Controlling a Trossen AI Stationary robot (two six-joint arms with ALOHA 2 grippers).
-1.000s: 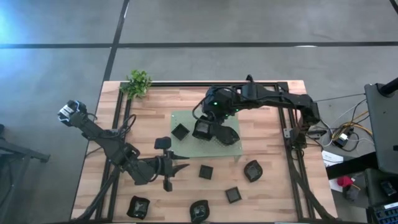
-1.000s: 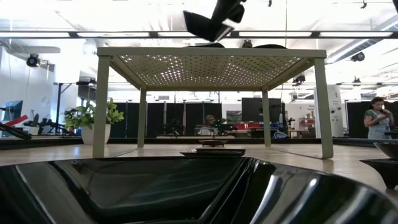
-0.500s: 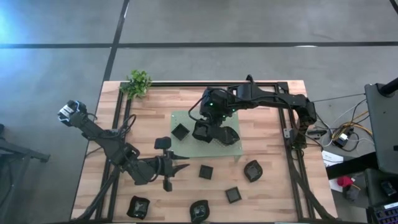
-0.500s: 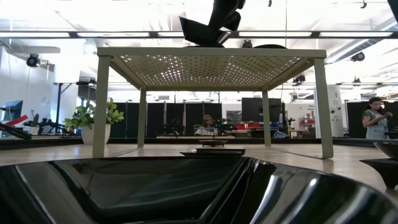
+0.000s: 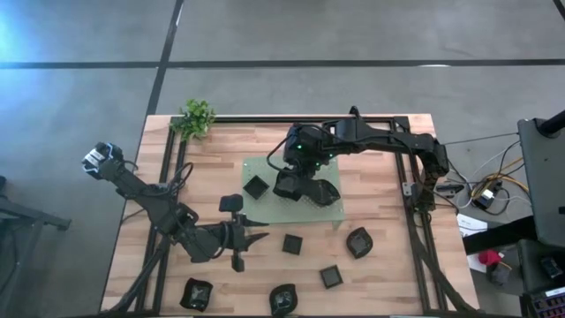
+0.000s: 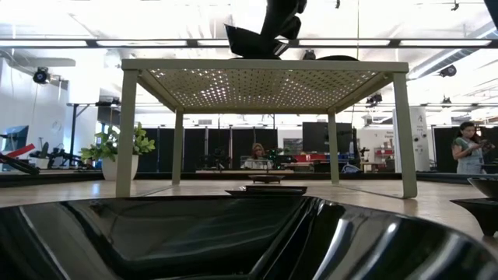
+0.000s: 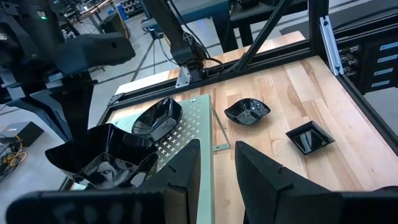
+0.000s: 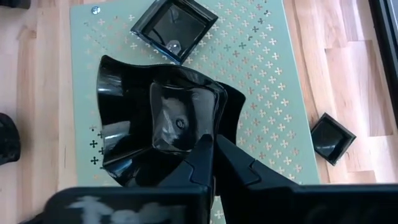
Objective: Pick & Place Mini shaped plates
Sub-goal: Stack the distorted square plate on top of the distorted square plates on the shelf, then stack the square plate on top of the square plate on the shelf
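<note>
My right gripper point(image 5: 290, 182) hangs over the light green perforated mat point(image 5: 265, 168), shut on a large scalloped black plate point(image 8: 155, 124). The mat is a raised platform on legs point(image 6: 264, 85). A square plate point(image 5: 256, 186) and a rounded dish point(image 5: 323, 193) rest on the mat's top. More mini shaped plates lie on the wooden table point(image 5: 292, 243) point(image 5: 358, 241) point(image 5: 330, 276) point(image 5: 196, 293) point(image 5: 282, 300). My left gripper point(image 5: 259, 237) waits open above the table, near the mat's near left corner, with nothing between its fingers point(image 7: 186, 168). My right gripper pinches the scalloped plate's rim point(image 8: 208, 138) between its two shut fingers point(image 8: 202, 155). The fingers slant steeply down from the table's right side. The plate point(image 6: 253, 43) sits roughly level, hollow side up, just above the mat's top; whether it touches the mat I cannot tell.
A small leafy plant point(image 5: 196, 117) stands at the table's far left corner. Black frame rails point(image 5: 415, 194) run along the table's sides. One black dish point(image 6: 233, 241) lies right in front of the low camera. People show in the room beyond the table point(image 6: 471, 148).
My right gripper has sunk a little toward the mat with the scalloped plate, which has tipped from tilted to nearly level. It has kept still over the last half second.
</note>
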